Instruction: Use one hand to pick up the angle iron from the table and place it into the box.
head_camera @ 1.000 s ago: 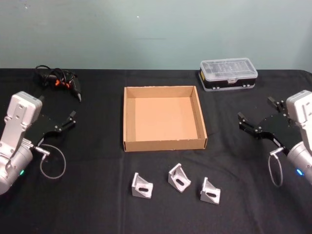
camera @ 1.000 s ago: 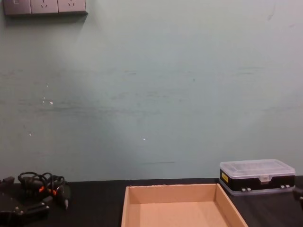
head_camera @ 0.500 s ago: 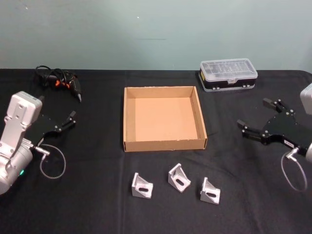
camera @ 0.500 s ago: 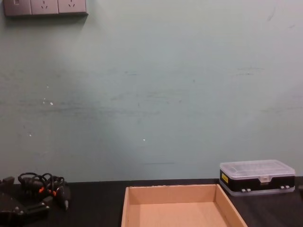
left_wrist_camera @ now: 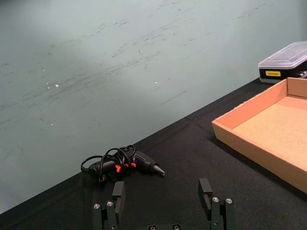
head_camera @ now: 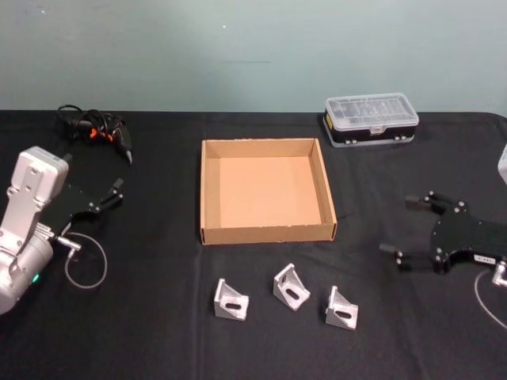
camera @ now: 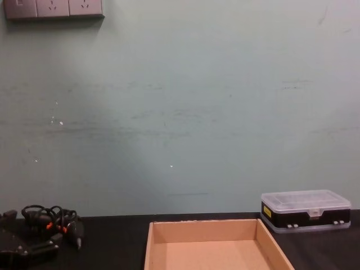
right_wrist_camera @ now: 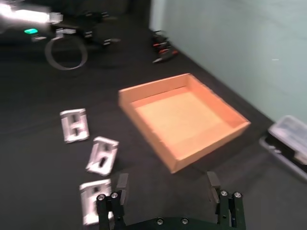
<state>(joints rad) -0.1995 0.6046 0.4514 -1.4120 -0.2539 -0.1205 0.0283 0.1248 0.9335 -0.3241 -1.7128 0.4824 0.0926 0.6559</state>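
Note:
Three silver angle irons lie in a row on the black table (head_camera: pixel 158 261) in front of the box: one (head_camera: pixel 230 301), one (head_camera: pixel 291 287), one (head_camera: pixel 341 309). The tan cardboard box (head_camera: pixel 268 234) is empty; it also shows as the box (right_wrist_camera: pixel 184 115) in the right wrist view. My right gripper (head_camera: pixel 398 226) hovers open to the right of the row, holding nothing. In its wrist view the right gripper (right_wrist_camera: pixel 167 184) faces the angle irons (right_wrist_camera: pixel 102 155) and the box. My left gripper (head_camera: pixel 108 196) rests open at the far left, with its fingers (left_wrist_camera: pixel 205 189) apart.
A clear-lidded plastic case (head_camera: pixel 371 120) stands at the back right. A bundle of black cables with orange marks (head_camera: pixel 97 131) lies at the back left. The chest view shows the box (camera: pixel 205 247), the case (camera: pixel 305 210) and the cables (camera: pixel 53 219).
My right gripper has moved toward the table's near side, closer to the row of angle irons, and its silver arm segment has left the head view. The left arm stayed still.

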